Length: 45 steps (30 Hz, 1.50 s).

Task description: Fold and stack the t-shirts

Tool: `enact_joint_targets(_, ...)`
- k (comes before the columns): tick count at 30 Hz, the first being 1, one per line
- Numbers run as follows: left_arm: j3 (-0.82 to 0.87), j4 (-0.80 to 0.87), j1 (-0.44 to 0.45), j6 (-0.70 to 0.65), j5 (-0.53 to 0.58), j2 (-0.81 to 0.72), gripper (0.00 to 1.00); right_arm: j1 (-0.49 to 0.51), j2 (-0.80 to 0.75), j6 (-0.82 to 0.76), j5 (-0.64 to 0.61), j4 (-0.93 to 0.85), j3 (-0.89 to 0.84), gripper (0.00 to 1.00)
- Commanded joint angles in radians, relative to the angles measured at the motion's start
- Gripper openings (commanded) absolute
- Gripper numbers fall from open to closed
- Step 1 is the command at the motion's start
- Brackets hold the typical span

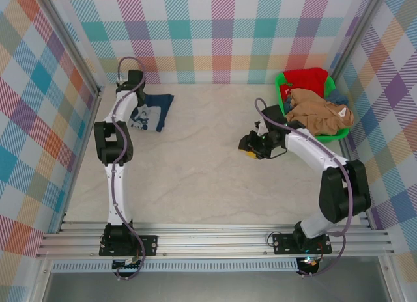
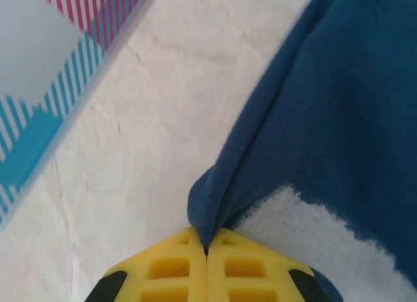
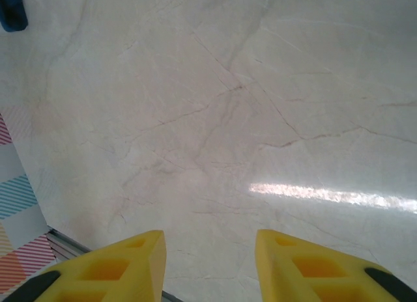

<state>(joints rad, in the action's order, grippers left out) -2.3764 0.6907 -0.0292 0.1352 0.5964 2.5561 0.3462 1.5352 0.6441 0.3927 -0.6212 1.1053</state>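
Wrist view shows left pincer [image 2: 206, 255] clamped on dark navy cloth t-shirt's [image 2: 339, 120] fold; overhead places it upper left on pale tabletop [image 1: 202, 165]. Right pincer [image 3: 208, 245] half open, empty. White print [image 1: 139, 117] unreadable.

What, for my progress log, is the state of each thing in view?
navy t-shirt: folded into a compact rectangle on the table, one edge pinched
left gripper: shut on the navy t-shirt's edge
right gripper: open, empty, above bare table
tan t-shirt: crumpled in the basket
red t-shirt: crumpled in the basket
green basket: upright, holding shirts
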Motion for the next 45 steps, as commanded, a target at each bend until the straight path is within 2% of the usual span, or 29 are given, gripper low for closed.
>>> enact_joint_targets(1, -0.189, 0.040, -0.045, -0.114, 0.060, 0.075, 0.00, -0.007, -0.047, 0.047, -0.002, 0.025, -0.048, 0.40)
enact_joint_targets(5, -0.256, 0.052, -0.078, -0.097, 0.094, 0.110, 0.00, -0.016, -0.063, 0.061, 0.000, 0.026, -0.078, 0.41)
enact_joint_targets(14, -0.257, -0.023, -0.156, -0.027, 0.012, 0.120, 0.00, -0.019, -0.010, 0.069, 0.038, 0.023, -0.045, 0.39)
enact_joint_targets(19, -0.277, -0.111, -0.184, -0.068, -0.160, 0.155, 0.01, -0.017, 0.003, 0.069, 0.037, 0.004, -0.019, 0.39)
enact_joint_targets(24, -0.318, -0.135, -0.186, -0.029, -0.206, 0.200, 0.00, -0.016, 0.004, 0.078, 0.036, -0.002, -0.025, 0.39)
enact_joint_targets(29, -0.340, -0.122, -0.207, 0.071, -0.199, 0.217, 0.00, -0.012, 0.009, 0.080, 0.036, -0.001, -0.031, 0.39)
enact_joint_targets(35, -0.340, -0.067, -0.213, 0.086, -0.163, 0.213, 0.00, -0.006, 0.020, 0.084, 0.042, 0.007, -0.030, 0.39)
enact_joint_targets(36, -0.339, -0.061, -0.213, 0.096, -0.159, 0.209, 0.08, -0.007, 0.022, 0.082, 0.043, 0.006, -0.026, 0.39)
enact_joint_targets(39, -0.340, -0.052, -0.210, 0.114, -0.160, 0.191, 0.45, -0.004, 0.023, 0.078, 0.043, 0.005, -0.016, 0.39)
enact_joint_targets(40, -0.341, -0.052, -0.208, 0.113, -0.158, 0.180, 0.60, -0.004, 0.025, 0.078, 0.044, 0.005, -0.013, 0.39)
enact_joint_targets(41, -0.341, -0.050, -0.203, 0.112, -0.149, 0.165, 0.68, -0.004, 0.025, 0.075, 0.047, 0.004, -0.011, 0.39)
enact_joint_targets(45, -0.336, 0.020, -0.181, 0.167, -0.111, 0.095, 0.74, -0.004, 0.024, 0.072, 0.055, 0.016, -0.015, 0.39)
